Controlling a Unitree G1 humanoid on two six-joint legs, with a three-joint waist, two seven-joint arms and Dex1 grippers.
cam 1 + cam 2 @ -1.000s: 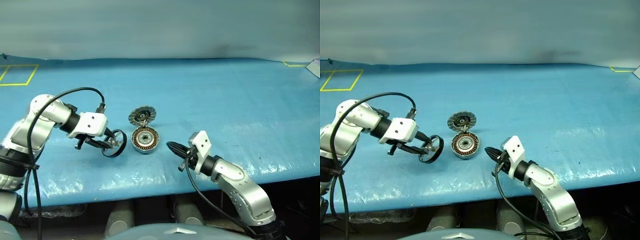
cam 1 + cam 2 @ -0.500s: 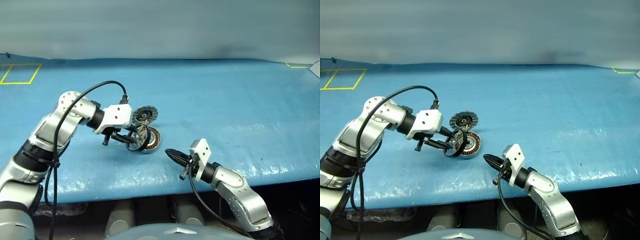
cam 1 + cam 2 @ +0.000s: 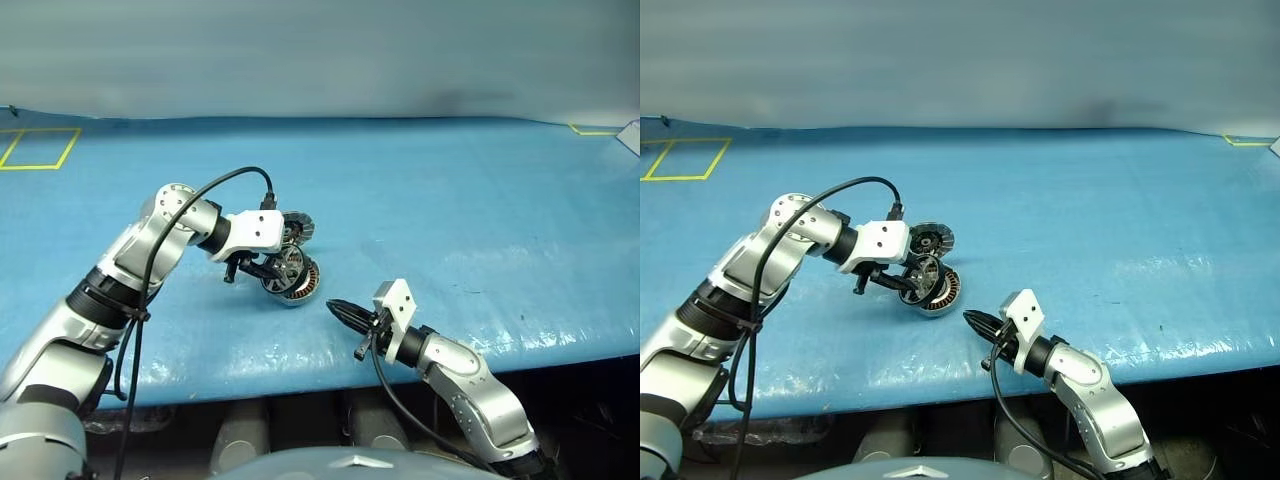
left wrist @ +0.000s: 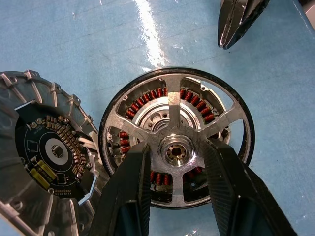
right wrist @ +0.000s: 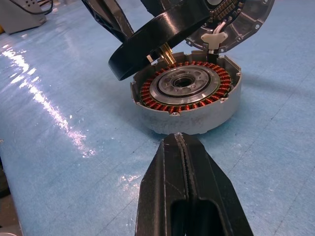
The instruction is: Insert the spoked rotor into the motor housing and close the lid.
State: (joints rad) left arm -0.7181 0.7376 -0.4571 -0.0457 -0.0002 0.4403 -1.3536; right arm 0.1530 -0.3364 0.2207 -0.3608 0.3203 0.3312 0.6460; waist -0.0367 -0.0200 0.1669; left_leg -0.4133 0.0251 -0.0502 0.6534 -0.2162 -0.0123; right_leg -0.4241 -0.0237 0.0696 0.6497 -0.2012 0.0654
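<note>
Left eye view: the left gripper (image 3: 272, 270), partly open and clamping the spoked rotor (image 4: 175, 140), is now carrying it in from the left over the motor housing (image 5: 189, 100). Rotor is tilting, shaft apparently aiming into the bore. Lid (image 4: 42, 147) is standing open. Right gripper (image 5: 181, 147), shut and empty, is waiting nearby.

I count one spoked rotor (image 4: 175, 147), one motor housing (image 5: 187, 101) and one lid (image 4: 44, 152), open at the housing's twelve o'clock. I have two grippers: my left gripper (image 3: 278, 273) and my right gripper (image 3: 335, 306).
</note>
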